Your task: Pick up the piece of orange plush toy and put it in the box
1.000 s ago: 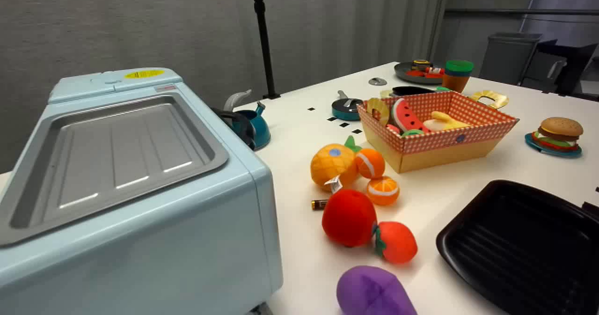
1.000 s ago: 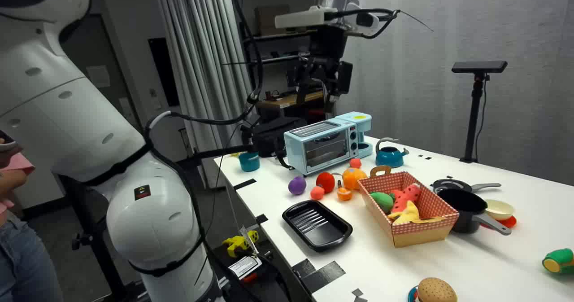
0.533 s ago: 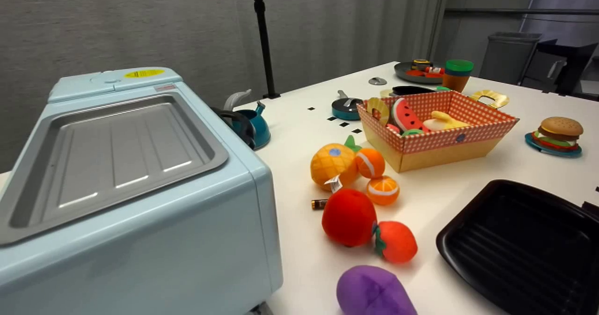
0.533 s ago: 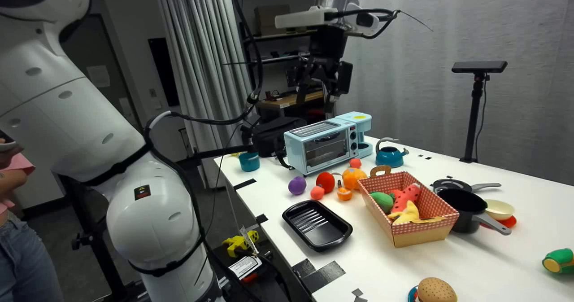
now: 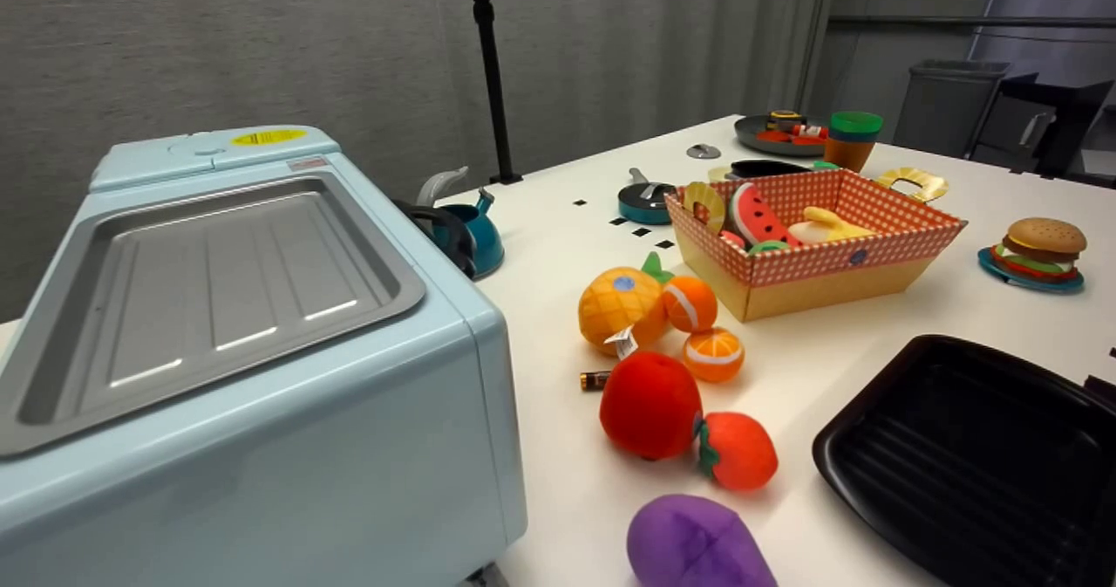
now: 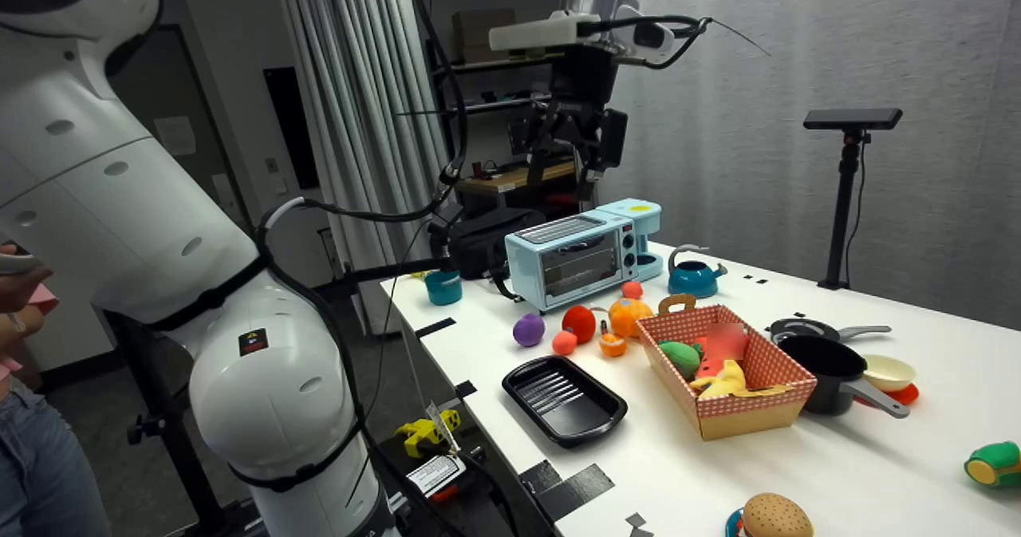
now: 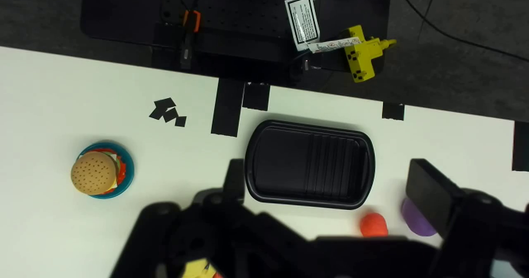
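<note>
Gripper (image 7: pixel 328 179), one: jaws spread wide, nothing held, hung well above the table (image 7: pixel 194 100), unmoved over the past second. Orange piece (image 5: pixel 695 297), one, judged the target: lay just beside the leafed plush fruit (image 5: pixel 615 315) and a round orange slice (image 5: pixel 714 360), contact uncertain, near the checked box (image 5: pixel 828 297) but outside it, also unshifted. Change to task items: none seen, so the pick had apparently not begun, and a reach across and down remained due.
</note>
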Motion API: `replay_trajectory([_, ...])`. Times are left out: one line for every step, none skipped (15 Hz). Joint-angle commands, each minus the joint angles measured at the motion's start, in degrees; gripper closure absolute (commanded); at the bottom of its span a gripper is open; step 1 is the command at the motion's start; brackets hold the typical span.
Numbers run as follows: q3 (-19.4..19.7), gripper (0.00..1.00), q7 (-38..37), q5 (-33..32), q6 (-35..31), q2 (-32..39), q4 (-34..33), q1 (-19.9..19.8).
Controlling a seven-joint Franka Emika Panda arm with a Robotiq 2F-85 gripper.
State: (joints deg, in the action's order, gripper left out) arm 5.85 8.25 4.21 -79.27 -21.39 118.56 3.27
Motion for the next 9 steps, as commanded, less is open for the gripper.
replay_trajectory([-1.4, 0.0, 0.3, -0.5, 0.0, 0.6, -0.3, -1.4])
replay_trajectory([-1.7, 0.0, 0.2, -0.7, 0.1, 0.9, -0.4, -1.2])
replay_trajectory([-2.0, 0.0, 0.3, -1.1, 0.0, 1.3, -0.5, -1.2])
replay_trajectory([-2.2, 0.0, 0.4, -1.3, -0.1, 1.8, -0.7, -1.1])
replay_trajectory([-2.4, 0.0, 0.5, -1.5, -0.3, 2.4, -0.9, -1.0])
replay_trajectory([-2.6, 0.0, 0.8, -1.7, -0.4, 3.0, -1.0, -0.9])
replay_trajectory([-3.0, 0.0, 0.9, -2.3, -0.9, 4.0, -1.2, -0.8])
replay_trajectory([-3.3, 0.0, 1.2, -2.9, -1.3, 4.7, -1.3, -0.7])
replay_trajectory([-3.7, 0.0, 1.0, -3.9, -2.1, 5.9, -1.5, -0.6])
